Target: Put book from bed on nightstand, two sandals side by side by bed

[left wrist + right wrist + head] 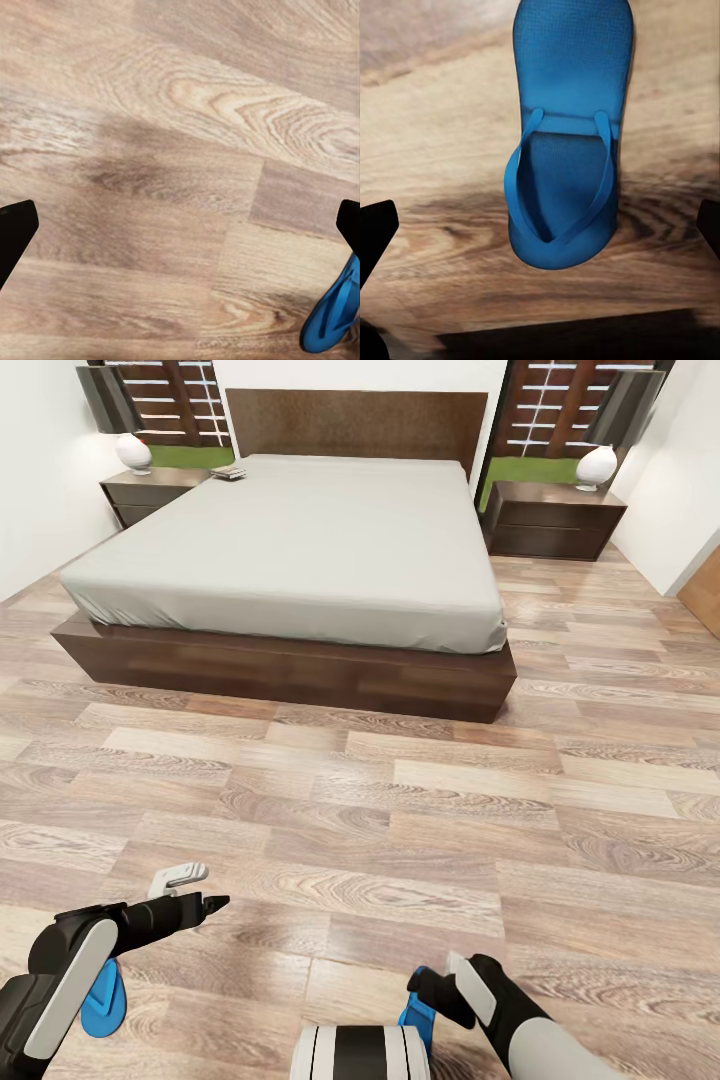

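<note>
Closest to you, your right gripper point(540, 225) hangs straight over one blue sandal point(566, 142) lying flat on the wood floor point(400, 810), strap side up. Its jaws are spread wide and hold nothing; the sandal sits between the two fingertips seen at the picture's edges, not touching either. In the head view that sandal point(418, 1015) peeks out just under your right wrist.

Your left gripper point(180, 225) is likewise wide open and empty, pointed at bare boards, with the second sandal point(334, 311) off to one side near a fingertip. From the head camera it lies beneath your left forearm point(103, 995).

Expect these sandals to be light, thin and bendy, likely foam or rubber, so a grip across the flat sole edge may flex or slip. The raised strap looks like the better hold, or pinch the sole across its narrow waist.

Further off, the bed point(290, 550) stands well apart from both sandals. The book point(228, 473) seems to rest at the mattress's far corner, just beside the nightstand point(150, 495) with a white lamp point(133, 453); a second nightstand point(553, 518) stands at the other side.
</note>
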You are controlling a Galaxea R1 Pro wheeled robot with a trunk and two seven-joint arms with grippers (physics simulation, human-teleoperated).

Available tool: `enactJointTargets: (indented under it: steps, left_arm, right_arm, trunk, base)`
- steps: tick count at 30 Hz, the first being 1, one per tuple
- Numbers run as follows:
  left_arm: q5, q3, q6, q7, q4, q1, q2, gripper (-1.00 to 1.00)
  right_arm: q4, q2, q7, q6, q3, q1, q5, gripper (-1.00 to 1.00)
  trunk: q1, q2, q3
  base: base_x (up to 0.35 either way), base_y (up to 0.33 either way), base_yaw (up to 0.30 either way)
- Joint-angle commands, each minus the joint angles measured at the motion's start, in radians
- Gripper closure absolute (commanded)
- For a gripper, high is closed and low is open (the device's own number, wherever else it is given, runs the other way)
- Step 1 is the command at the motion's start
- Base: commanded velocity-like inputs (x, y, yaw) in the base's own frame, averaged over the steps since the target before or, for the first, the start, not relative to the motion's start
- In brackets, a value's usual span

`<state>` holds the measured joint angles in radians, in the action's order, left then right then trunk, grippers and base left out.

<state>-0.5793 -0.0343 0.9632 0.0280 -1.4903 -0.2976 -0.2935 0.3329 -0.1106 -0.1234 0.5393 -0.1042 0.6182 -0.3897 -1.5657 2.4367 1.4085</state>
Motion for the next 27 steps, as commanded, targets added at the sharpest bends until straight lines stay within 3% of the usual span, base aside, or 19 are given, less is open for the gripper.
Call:
enactJointTargets:
  steps: [1, 23, 27]
  left_arm:
    - [0.001, -0.001, 0.005, 0.003, -0.001, 0.000, 0.000, -1.00]
    - [0.001, -0.002, 0.004, 0.003, -0.010, 0.000, 0.000, -1.00]
    - [0.001, -0.002, 0.004, 0.003, -0.011, 0.000, 0.000, -1.00]
  right_arm:
    - [-0.001, -0.001, -0.008, 0.000, -0.005, 0.000, -0.010, -1.00]
    - [-0.006, -0.006, -0.008, -0.013, -0.001, 0.007, 0.000, -1.00]
    - [-0.004, -0.007, -0.008, -0.014, 0.000, 0.011, 0.000, -1.00]
  trunk:
    - [0.000, 0.000, 0.001]
    - [0.000, 0.000, 0.001]
    - [-0.015, 0.028, 0.013]
  base:
    - [0.000, 0.000, 0.000]
    - [0.000, 0.000, 0.000]
    - [0.000, 0.000, 0.000]
